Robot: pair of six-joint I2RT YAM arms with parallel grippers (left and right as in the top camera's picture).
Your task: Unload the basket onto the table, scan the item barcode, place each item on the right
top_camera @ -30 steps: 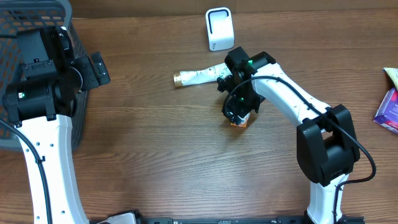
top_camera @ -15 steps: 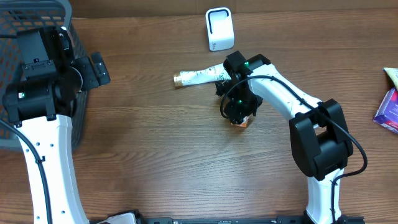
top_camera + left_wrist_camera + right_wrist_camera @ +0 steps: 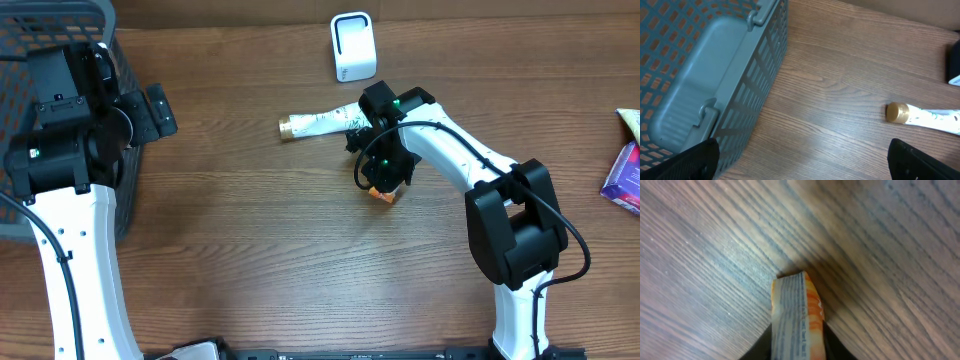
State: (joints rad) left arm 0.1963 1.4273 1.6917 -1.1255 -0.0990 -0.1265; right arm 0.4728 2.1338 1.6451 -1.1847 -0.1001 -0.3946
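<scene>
A grey basket point(image 3: 745, 90) sits at the desk's point(image 3: 250, 260) left edge, and the left pincer point(image 3: 805, 162) beside it gapes wide. Mid-desk, below the white scanner point(image 3: 353, 46) and near a gold-capped tube point(image 3: 318, 124), the right pincer point(image 3: 378, 188) is clamped on the small orange packet point(image 3: 795, 315).

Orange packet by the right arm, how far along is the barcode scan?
Done: the right tool grips the small orange-and-white packet. In hand: the packet appears to rest on the brown wooden table, not yet lifted. Left: raise it, carry it to the white boxy device, likely the scanner, and show the barcode.
</scene>
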